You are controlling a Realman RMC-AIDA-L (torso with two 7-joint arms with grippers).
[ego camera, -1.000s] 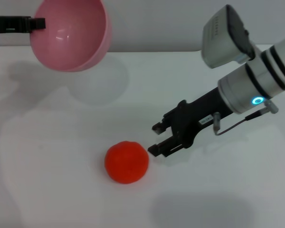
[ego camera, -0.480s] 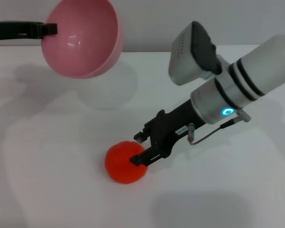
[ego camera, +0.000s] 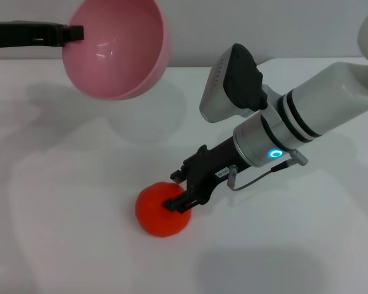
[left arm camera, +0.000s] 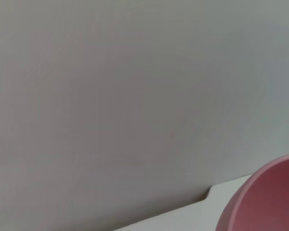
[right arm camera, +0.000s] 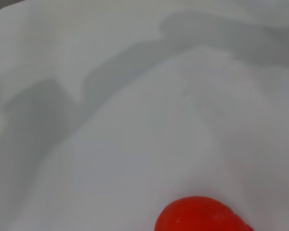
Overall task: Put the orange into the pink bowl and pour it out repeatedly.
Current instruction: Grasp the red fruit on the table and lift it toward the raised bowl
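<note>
Near centre of the white counter (ego camera: 61, 245), round orange-red toy fruit (ego camera: 158, 214) between right gripper (ego camera: 179, 191) open jaws, left gripper (ego camera: 73, 32) jaws clamping tilted glossy pink bowl (ego camera: 116, 52) far left.

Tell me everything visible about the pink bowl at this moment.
The pink bowl is a smooth, glossy, deep round bowl, plastic by its look, with light glints inside. It is held up off the white table, tipped so its empty hollow faces the head camera. The left gripper meets its rim from the robot's left. Nothing else touches it. The left wrist view shows only a curved edge of it.
</note>
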